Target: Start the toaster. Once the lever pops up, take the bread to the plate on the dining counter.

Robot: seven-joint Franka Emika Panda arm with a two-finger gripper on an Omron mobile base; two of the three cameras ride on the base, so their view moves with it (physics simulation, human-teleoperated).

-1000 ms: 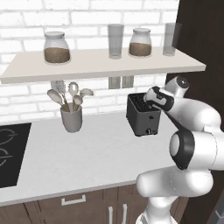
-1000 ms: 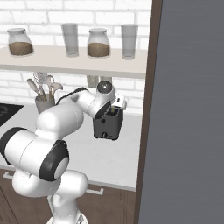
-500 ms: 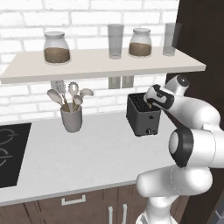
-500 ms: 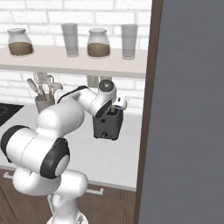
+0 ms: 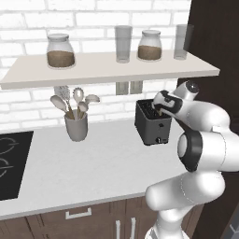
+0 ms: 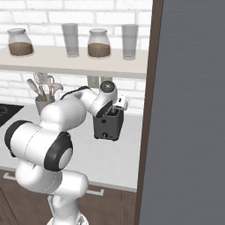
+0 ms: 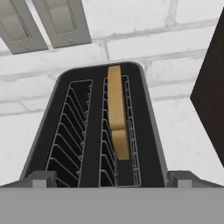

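Note:
The black toaster (image 5: 150, 125) stands on the pale worktop under the shelf, close to the dark cabinet side. In the hand view I look down into its two slots (image 7: 87, 131). The bread (image 7: 117, 118), a tan slice, stands on edge in the right-hand slot. My gripper (image 5: 159, 110) hovers just above the toaster's top at its right end, and it also shows over the toaster (image 6: 107, 126) as the gripper (image 6: 116, 107). It is open, its fingertips (image 7: 42, 178) set wide at either side of the toaster's near end, with nothing held. The plate and the dining counter are out of view.
A grey utensil cup (image 5: 76, 127) stands to the toaster's left and a black hob (image 5: 11, 161) lies at the far left. The shelf (image 5: 107, 70) with jars and glasses hangs low overhead. A dark tall cabinet (image 6: 184, 110) closes off the right. Wall sockets (image 7: 43, 22) sit behind the toaster.
The hand has edged a little further over the toaster's top. The jaws have stayed open and the bread has not moved.

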